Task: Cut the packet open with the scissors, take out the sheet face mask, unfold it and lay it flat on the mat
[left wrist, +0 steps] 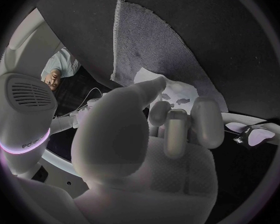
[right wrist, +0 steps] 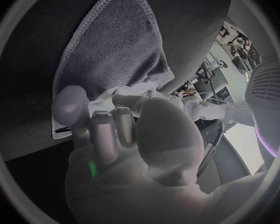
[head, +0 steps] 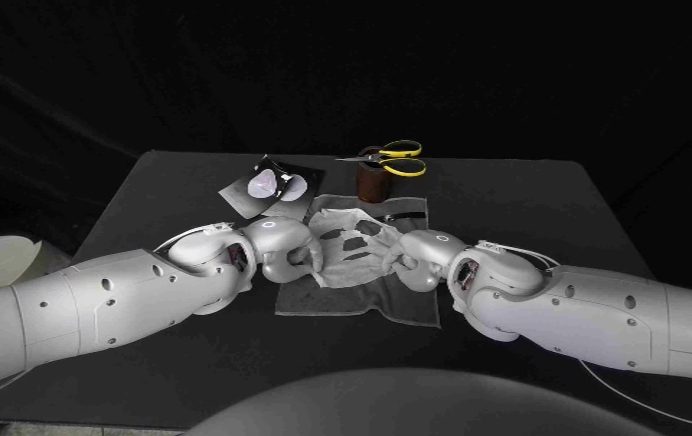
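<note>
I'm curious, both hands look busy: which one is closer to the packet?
Left. The left hand lies just robot-side of the packet; the right hand lies beyond the mask, farther off.

- Bench: black matte top. It looks dark grey under the light and is lighter than the black behind it.
- The bench's far edge runs straight, and both far corners are visible.
- Backdrop: black cloth behind the bench with faint folds and creases.
- The same black continues down past both sides of the bench, with a strip of lighter floor showing at the bottom left.
- Pale rounded object at the left edge, beside the bench. Can't tell what it is.
</note>
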Robot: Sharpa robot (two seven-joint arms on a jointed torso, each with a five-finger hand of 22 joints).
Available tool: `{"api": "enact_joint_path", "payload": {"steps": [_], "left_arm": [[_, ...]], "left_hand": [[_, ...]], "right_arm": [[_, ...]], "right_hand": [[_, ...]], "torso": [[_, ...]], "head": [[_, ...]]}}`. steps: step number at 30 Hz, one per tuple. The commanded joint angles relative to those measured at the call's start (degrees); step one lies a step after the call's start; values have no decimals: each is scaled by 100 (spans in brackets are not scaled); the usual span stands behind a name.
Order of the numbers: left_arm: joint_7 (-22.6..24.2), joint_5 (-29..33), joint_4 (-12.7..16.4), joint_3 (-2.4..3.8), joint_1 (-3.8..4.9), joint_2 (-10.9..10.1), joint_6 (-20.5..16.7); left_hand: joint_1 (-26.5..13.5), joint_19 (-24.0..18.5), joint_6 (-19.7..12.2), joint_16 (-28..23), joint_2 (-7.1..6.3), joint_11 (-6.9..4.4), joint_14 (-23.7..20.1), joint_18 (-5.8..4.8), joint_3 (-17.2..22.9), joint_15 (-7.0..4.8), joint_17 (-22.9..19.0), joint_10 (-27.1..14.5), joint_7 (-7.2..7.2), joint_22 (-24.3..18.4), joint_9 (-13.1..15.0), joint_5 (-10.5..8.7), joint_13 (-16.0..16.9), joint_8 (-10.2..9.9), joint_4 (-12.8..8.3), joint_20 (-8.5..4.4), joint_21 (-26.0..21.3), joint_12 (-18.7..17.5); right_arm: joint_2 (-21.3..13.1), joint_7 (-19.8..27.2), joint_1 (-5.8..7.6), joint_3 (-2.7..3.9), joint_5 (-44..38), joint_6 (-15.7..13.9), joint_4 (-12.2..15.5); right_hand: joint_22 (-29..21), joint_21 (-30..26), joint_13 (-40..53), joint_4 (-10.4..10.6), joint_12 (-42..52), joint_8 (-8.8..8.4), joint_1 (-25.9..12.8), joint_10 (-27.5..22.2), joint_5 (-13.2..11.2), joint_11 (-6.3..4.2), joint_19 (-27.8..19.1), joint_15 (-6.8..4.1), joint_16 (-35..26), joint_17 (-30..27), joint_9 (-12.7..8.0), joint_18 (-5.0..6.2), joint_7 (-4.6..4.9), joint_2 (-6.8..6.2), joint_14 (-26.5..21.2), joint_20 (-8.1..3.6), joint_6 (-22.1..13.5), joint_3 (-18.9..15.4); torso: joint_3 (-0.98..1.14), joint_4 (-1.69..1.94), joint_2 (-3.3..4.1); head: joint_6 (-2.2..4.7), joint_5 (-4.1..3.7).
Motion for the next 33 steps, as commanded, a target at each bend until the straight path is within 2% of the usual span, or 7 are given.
{"api": "enact_joint_path", "payload": {"steps": [1, 11, 19, 25, 33], "left_arm": [[243, 209, 70, 0, -3, -68, -10], [76, 196, 203, -3, -4, -240, 632], [-195, 110, 194, -4, -4, -331, 956], [-287, 85, 187, -4, -4, -422, 949], [-258, 105, 148, -3, -6, -470, 646]], "left_hand": [[-69, 31, 14, 16, -17, -4, 464, -116, 28, -39, 1187, 56, -8, 544, 40, 38, 17, 26, 1, -1, 35, 41], [-83, 27, 15, 9, -35, -8, 456, -115, 59, -41, 1170, 77, -13, 541, 59, 39, 54, 48, -6, -3, 32, 54], [-86, 26, 15, 5, -36, -9, 451, -114, 65, -42, 1159, 71, -14, 540, 62, 39, 47, 52, -7, -3, 31, 52], [-102, 18, 8, 0, -36, -11, 444, -111, 90, -43, 1145, 65, -15, 533, 74, 38, 43, 64, -3, -4, 20, 49], [-133, 15, -27, -1, -39, -12, 444, -111, 129, -46, 1144, -13, -13, 532, 91, 38, -60, 73, 7, -7, 18, 3]], "right_arm": [[-15, -309, -65, -59, 25, 396, -92], [-19, -307, -65, -59, 25, 404, -99], [-19, -310, -65, -59, 26, 408, -103], [-24, -310, -65, -59, 26, 407, -105], [-33, -307, -65, -59, 26, 404, -106]], "right_hand": [[688, -19, 863, -14, -19, -14, -40, 243, -22, 11, -19, -4, 18, 1316, -10, 43, 54, -14, 567, -3, 4, 20], [688, -19, 863, -14, -19, -14, -40, 243, -22, 11, -19, -4, 18, 1316, -10, 43, 54, -14, 567, -3, 4, 20], [688, -16, 860, -16, -23, -14, -47, 242, -23, 12, -19, -3, 18, 1315, -10, 43, 55, -17, 566, -1, 5, 18], [688, -16, 860, -16, -23, -14, -47, 242, -23, 12, -19, -3, 18, 1315, -10, 43, 55, -17, 566, -1, 5, 18], [686, -24, 855, -18, -30, -14, -54, 239, -23, 12, -22, -2, 14, 1310, -11, 44, 54, -21, 565, 0, 5, 17]], "torso": [[-1, 8, -3], [-4, 10, -5], [0, -1, -2], [4, 5, -2], [-4, -2, 0]], "head": [[0, -6], [0, 2], [0, 5], [0, 3], [0, 4]]}}
